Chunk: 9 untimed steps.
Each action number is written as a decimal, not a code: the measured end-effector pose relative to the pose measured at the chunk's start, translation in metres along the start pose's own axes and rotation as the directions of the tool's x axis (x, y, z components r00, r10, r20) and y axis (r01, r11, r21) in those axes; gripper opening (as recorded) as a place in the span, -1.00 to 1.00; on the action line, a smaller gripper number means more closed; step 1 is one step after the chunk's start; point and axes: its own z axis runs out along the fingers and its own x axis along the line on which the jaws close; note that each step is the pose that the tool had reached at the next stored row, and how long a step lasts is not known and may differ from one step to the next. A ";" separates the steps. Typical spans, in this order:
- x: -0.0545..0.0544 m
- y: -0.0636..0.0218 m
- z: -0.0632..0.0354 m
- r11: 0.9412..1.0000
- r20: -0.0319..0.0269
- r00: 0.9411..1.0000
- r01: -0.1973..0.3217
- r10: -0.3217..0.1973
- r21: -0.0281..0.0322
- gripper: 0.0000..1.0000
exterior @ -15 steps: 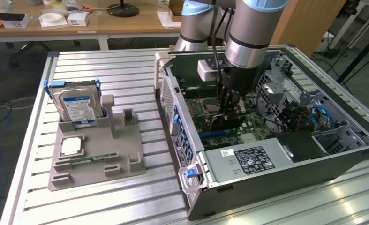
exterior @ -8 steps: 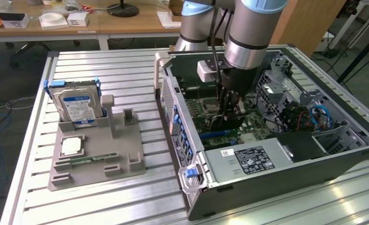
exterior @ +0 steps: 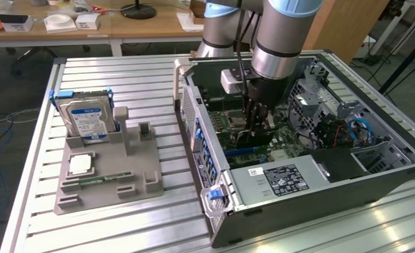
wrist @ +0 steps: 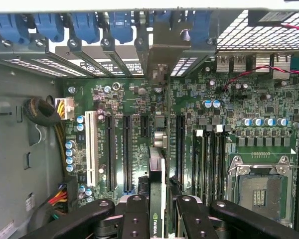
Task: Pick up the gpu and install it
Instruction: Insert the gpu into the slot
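The gpu [wrist: 157,169] is seen edge-on in the wrist view, a thin card with a green logo near my fingers [wrist: 134,216] and its silver bracket up against the case's rear slot openings. My gripper [wrist: 157,206] is shut on it from both sides. The card stands upright over the green motherboard [wrist: 229,99], between two long black expansion slots [wrist: 126,149]; whether it is seated I cannot tell. In the exterior view my gripper [exterior: 257,124] reaches down inside the open computer case [exterior: 334,182], with the dark gpu [exterior: 253,138] below it.
A grey parts holder [exterior: 108,179] on the slatted table carries an upright hard drive [exterior: 87,118], a processor [exterior: 80,164] and a memory stick [exterior: 98,180]. Inside the case are the power supply [exterior: 281,179], a processor socket [wrist: 259,189], blue latches [wrist: 84,25] and a cable bundle [wrist: 42,112].
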 end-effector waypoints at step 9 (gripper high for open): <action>0.000 0.0015 0.0018 1.000 0.004 1.000 0.000 0.000 0.000 -0.48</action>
